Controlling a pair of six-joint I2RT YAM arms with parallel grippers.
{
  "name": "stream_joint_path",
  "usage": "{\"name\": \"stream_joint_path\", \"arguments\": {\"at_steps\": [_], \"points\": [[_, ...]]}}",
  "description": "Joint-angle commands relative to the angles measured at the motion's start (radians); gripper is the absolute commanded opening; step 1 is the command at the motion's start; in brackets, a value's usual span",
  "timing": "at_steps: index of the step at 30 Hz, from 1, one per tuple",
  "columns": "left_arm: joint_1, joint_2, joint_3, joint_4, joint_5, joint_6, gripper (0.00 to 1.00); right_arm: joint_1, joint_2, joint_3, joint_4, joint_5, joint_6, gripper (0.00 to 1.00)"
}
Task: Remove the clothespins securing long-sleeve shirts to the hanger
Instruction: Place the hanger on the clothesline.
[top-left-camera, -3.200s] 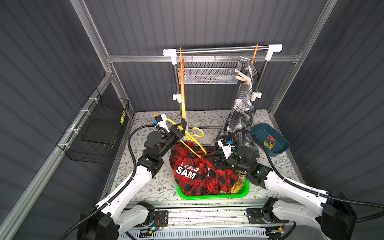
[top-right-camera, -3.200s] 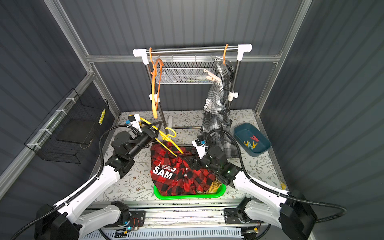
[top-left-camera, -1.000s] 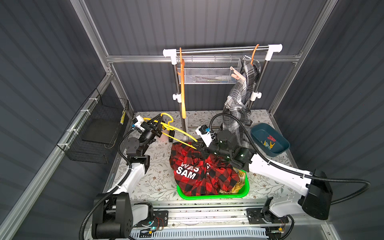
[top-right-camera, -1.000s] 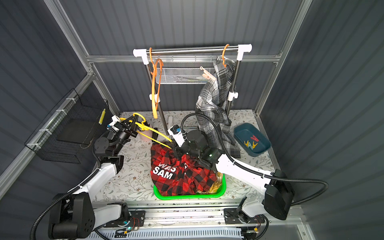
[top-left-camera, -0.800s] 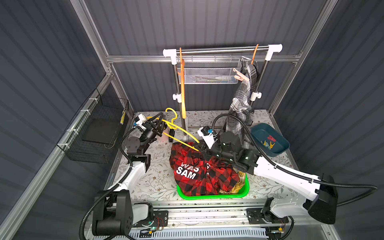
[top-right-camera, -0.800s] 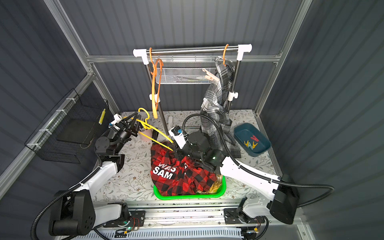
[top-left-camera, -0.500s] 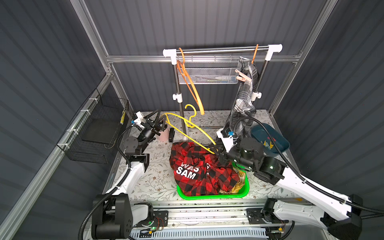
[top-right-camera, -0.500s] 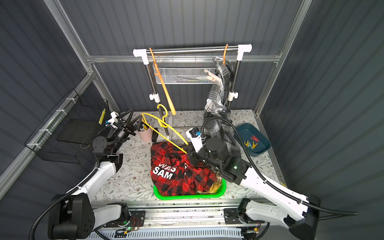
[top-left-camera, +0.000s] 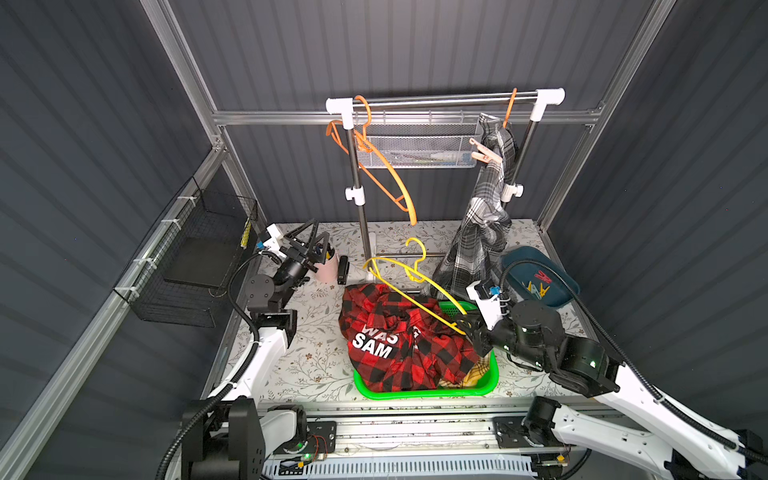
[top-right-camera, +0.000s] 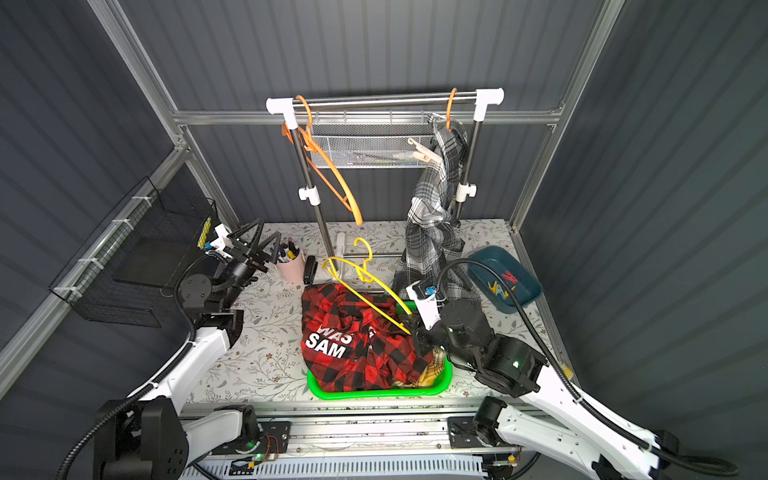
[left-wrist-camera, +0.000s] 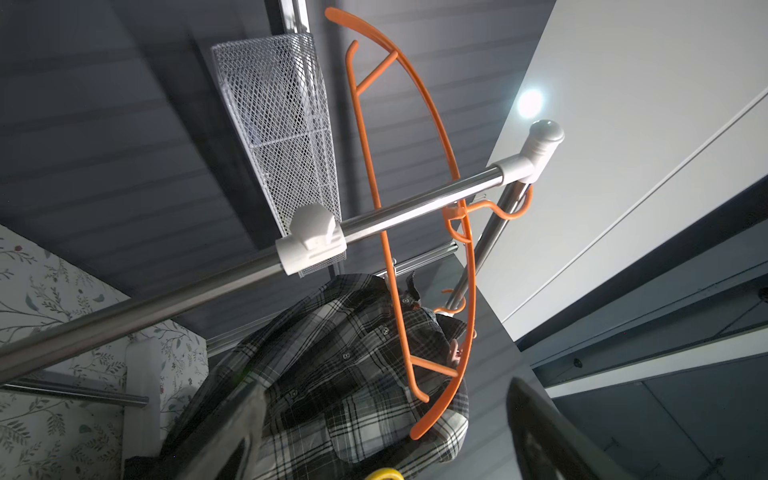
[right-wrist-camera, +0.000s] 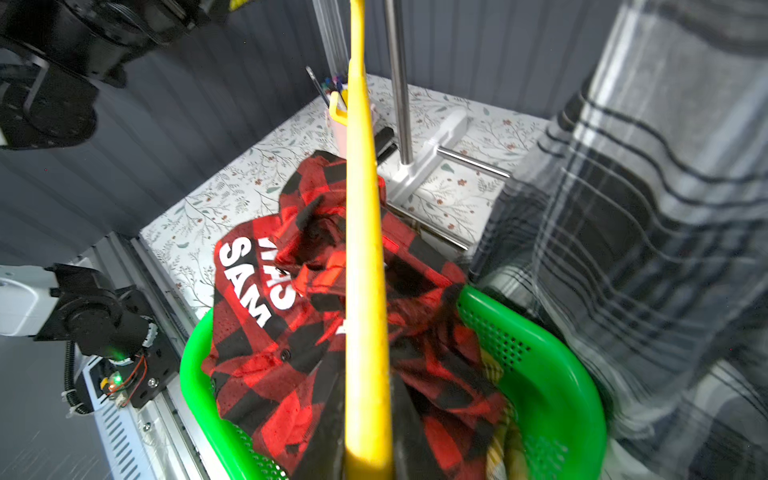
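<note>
My right gripper (top-left-camera: 465, 326) (top-right-camera: 411, 330) (right-wrist-camera: 368, 449) is shut on one arm of a bare yellow hanger (top-left-camera: 415, 282) (right-wrist-camera: 365, 249) over the green basket (top-left-camera: 486, 384). The red-and-black shirt (top-left-camera: 395, 340) (top-right-camera: 353, 345) is heaped in that basket, with a bit of yellow plaid (top-left-camera: 478, 374) under it. The grey plaid shirt (top-left-camera: 486, 216) (left-wrist-camera: 332, 374) hangs at the rail's right end, and a salmon-pink clothespin (top-left-camera: 482, 151) (top-right-camera: 424, 153) is clipped near its top. My left gripper (top-left-camera: 309, 241) (top-right-camera: 257, 241) (left-wrist-camera: 386, 436) stands open and empty at the back left, pointing up.
An empty orange hanger (top-left-camera: 386, 174) (left-wrist-camera: 415, 166) hangs tilted at the rail's left end, by the white mesh basket (top-left-camera: 415, 145). A pink pen cup (top-left-camera: 326, 266) stands beside my left gripper. A blue tray (top-left-camera: 561, 291) with loose clothespins (top-left-camera: 538, 284) sits back right. A black wire basket (top-left-camera: 195, 257) hangs on the left wall.
My left gripper has opened, let go of the yellow hanger and drawn back to the left. The right arm has pulled the hanger toward the front right. The orange hanger has swung out.
</note>
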Motion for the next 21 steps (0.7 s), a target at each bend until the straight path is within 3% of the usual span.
{"name": "stream_joint_path", "arguments": {"at_steps": [1,4,11,21], "points": [[0.012,-0.072,0.005,-0.110,-0.010,0.128,0.91,0.043,0.013,0.114,-0.114,0.162,0.055,0.00],[0.011,-0.153,0.041,-0.316,-0.025,0.269,0.93,0.096,0.052,0.202,-0.213,0.287,0.059,0.00],[0.012,-0.291,0.169,-0.777,-0.119,0.605,0.95,0.132,0.129,0.324,-0.333,0.412,0.127,0.00],[0.012,-0.354,0.212,-0.974,-0.234,0.770,0.97,0.157,0.223,0.513,-0.330,0.516,0.101,0.00]]}}
